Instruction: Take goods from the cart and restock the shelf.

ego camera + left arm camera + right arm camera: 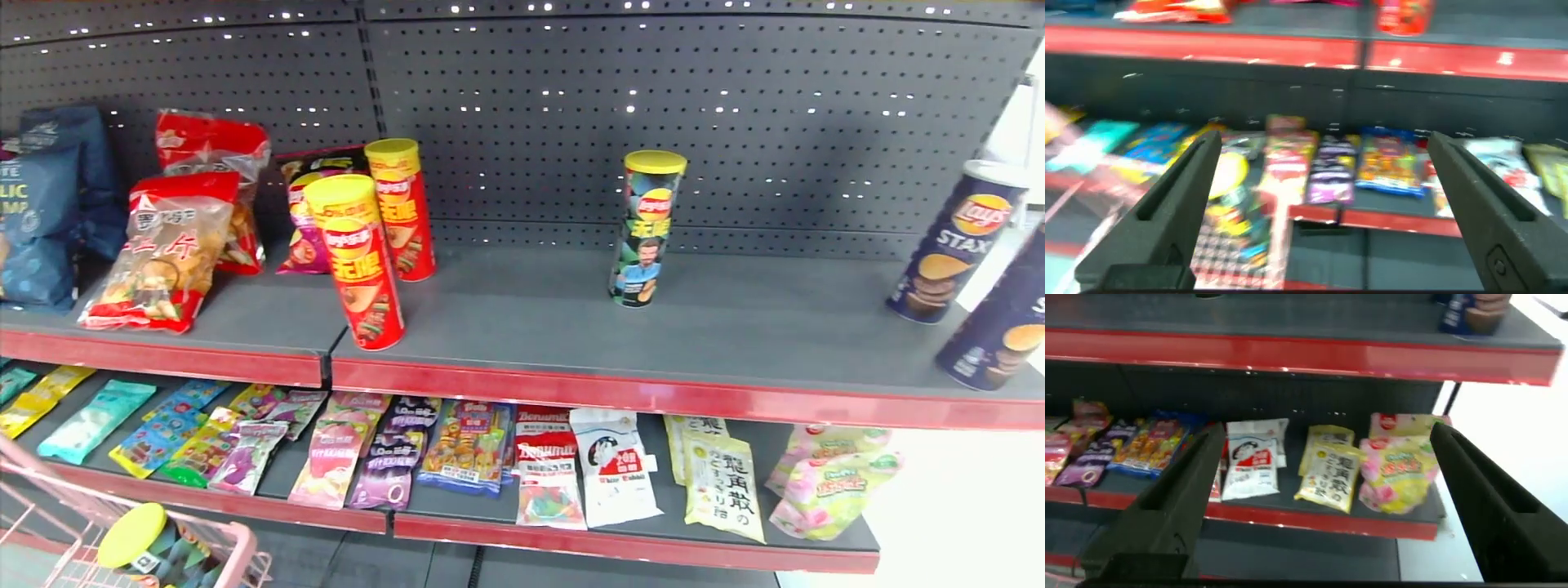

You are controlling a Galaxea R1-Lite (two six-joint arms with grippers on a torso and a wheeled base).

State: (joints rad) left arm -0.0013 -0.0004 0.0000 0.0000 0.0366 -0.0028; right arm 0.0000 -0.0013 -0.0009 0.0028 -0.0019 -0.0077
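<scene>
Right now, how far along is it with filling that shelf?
Done: the upper grey shelf already holds two red crisp tubes with yellow lids, one dark picture-printed tube and two blue tubes. In hand: nothing; the left gripper and right gripper are both open and empty. Left: at least one yellow-lidded tube lies in the pink wire cart, and the shelf has wide gaps.

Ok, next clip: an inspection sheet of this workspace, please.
Surface: upper shelf, grey, red edge, mostly bare right of centre.
Job's things: pink cart at lower left with a yellow-lidded can inside; red cans, green can and blue cans standing on the shelf.
Clutter: nothing seen.
Grippers: left gripper and right gripper both open, empty.
Cables: nothing seen.
Surroundings: pegboard behind; lower shelf of candy packs; snack bags at left.
</scene>
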